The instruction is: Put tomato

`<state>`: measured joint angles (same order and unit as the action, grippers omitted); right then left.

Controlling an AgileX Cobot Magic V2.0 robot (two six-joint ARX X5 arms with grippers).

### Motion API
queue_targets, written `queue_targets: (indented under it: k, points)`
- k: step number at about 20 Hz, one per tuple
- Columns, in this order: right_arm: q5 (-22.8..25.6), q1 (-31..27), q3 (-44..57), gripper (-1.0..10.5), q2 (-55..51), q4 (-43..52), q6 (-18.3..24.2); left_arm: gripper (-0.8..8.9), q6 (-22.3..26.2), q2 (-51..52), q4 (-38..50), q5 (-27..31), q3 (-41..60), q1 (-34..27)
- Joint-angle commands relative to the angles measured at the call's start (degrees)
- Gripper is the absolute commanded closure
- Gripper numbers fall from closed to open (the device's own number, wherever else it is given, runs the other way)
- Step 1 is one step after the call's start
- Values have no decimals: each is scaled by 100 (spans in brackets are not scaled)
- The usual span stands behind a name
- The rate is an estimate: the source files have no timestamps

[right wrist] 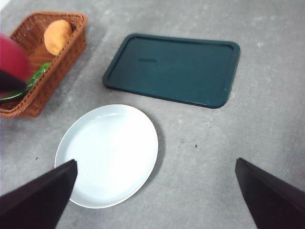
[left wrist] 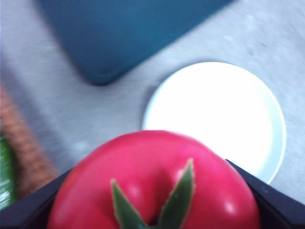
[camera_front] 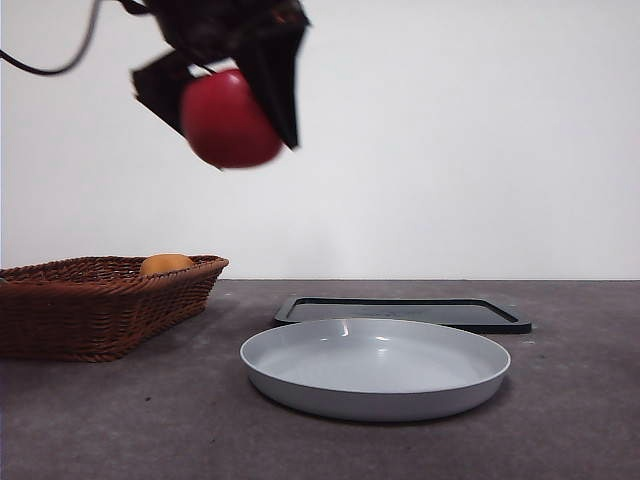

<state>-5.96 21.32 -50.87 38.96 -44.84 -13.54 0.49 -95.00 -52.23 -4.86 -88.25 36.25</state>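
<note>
The glossy red tomato (camera_front: 228, 118) with a green stem hangs high in the air, held between the black jaws of my left gripper (camera_front: 225, 100). In the left wrist view the tomato (left wrist: 152, 183) fills the space between the jaws, stem toward the camera, with the white plate (left wrist: 219, 114) below and beyond it. The tomato is above the gap between basket and plate. Its red edge (right wrist: 12, 55) shows in the right wrist view. My right gripper (right wrist: 157, 191) is open and empty, high above the table near the plate (right wrist: 108, 153).
A wicker basket (camera_front: 95, 300) at the left holds an orange-yellow fruit (camera_front: 165, 264) and a green vegetable (right wrist: 28, 83). A dark green tray (camera_front: 400, 312) lies behind the light plate (camera_front: 375, 395). Grey table (camera_front: 580, 420) all around.
</note>
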Motion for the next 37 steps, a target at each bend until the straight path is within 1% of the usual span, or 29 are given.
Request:
queue_targets:
  k: [1,7,13,20,28,29,31,32,33,34,37]
  points:
    - [22,20,-81,317,-39,-37,39,507,-120,-404,164,-33,-122,267]
    - [20,20,-81,317,-50,-61,28,507,-125,-1259,767,-33,-122,796]
    - [20,20,-81,317,-50,-70,28,507,-120,-1873,1414,-33,-122,1049]
    - [20,20,-81,317,-50,-79,31,507,-120,-2371,1434,-33,-122,1071]
    - [17,20,-81,317,-50,-111,33,496,-120,-2417,1456,-33,-122,1071]
    - [17,20,-81,317,-50,-111,33,452,-120,-2415,1456,-33,-125,1071]
    - [7,20,-81,317,-50,-111,33,295,-120,-2374,1458,-33,-127,1069]
    - [4,20,-81,317,-50,-111,33,235,-118,-2337,1469,-33,-129,1071]
    - [4,20,-81,317,-50,-111,33,197,-120,-2288,1491,-31,-131,1071]
    - [4,20,-81,317,-50,-111,33,176,-120,-2238,1508,-28,-136,1069]
    - [2,20,-81,317,-50,-116,33,176,-120,-2015,1482,-28,-144,1069]
